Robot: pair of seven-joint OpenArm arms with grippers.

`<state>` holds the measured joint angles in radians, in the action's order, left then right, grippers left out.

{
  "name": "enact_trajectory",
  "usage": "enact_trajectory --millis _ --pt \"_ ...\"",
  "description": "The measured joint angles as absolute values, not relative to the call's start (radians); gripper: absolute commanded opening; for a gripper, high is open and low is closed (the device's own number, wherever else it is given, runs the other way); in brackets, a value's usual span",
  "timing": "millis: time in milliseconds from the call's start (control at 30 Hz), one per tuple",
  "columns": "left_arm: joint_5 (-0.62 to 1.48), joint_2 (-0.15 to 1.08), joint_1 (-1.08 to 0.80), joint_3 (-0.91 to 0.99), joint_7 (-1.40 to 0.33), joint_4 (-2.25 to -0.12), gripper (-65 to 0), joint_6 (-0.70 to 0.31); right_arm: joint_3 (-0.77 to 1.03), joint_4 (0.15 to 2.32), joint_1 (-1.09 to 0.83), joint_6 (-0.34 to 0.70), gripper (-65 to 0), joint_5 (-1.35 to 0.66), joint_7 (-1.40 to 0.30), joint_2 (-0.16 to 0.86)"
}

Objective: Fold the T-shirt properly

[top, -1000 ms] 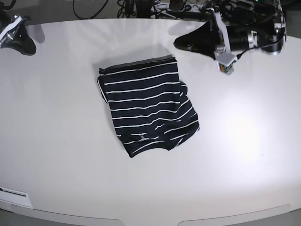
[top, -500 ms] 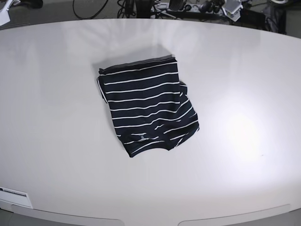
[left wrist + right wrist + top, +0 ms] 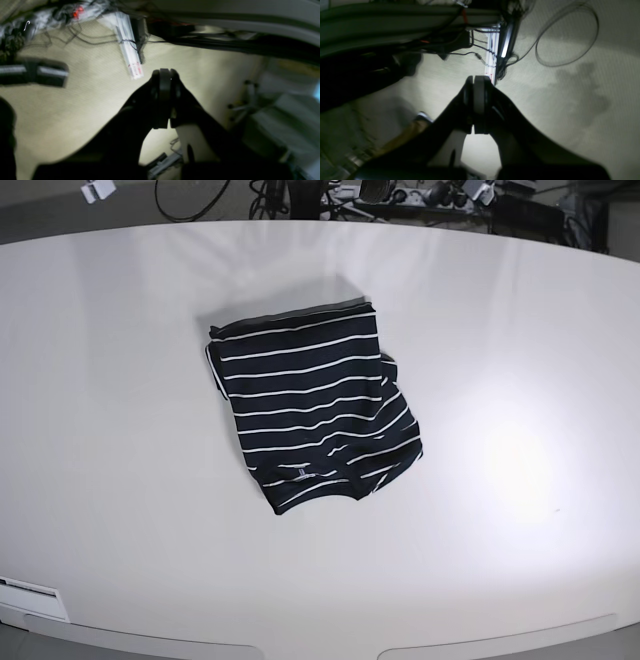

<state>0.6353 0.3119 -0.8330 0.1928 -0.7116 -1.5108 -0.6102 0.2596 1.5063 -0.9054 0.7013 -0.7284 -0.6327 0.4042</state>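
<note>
The dark T-shirt (image 3: 310, 405) with thin white stripes lies folded into a rough rectangle on the white table (image 3: 120, 430), a little left of centre in the base view. Neither arm is over the table there. My left gripper (image 3: 165, 75) is shut and empty, seen over beige floor in the left wrist view. My right gripper (image 3: 477, 80) is shut and empty, seen over floor in the right wrist view. The shirt does not show in either wrist view.
Cables and equipment (image 3: 400, 195) lie behind the table's far edge. A white label (image 3: 30, 590) sits at the front left edge. A white power strip (image 3: 130, 53) and cables lie on the floor, also showing in the right wrist view (image 3: 492, 57).
Both arms have pulled back off the table: a second ago they were at the far corners, now only small parts of them show at the top edge of the base view. The shirt has not moved.
</note>
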Motion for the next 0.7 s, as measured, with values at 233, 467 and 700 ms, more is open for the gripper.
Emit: enact_trajectory --millis 233,467,700 --pt "0.259 0.303 -0.495 0.031 -0.17 -0.832 -65.0 -0.563 0.018 1.048 -0.604 0.601 -65.0 -0.314 -0.236 0.407" --pt "0.107 0.246 -0.318 -0.109 0.216 -0.373 -65.0 -0.242 -0.218 0.62 -0.397 0.327 -65.0 -0.116 -0.01 0.324" --pt "0.113 0.101 -0.281 -0.257 0.237 -0.379 -65.0 -0.037 -0.35 0.567 -0.352 0.183 -65.0 -0.057 0.045 0.162"
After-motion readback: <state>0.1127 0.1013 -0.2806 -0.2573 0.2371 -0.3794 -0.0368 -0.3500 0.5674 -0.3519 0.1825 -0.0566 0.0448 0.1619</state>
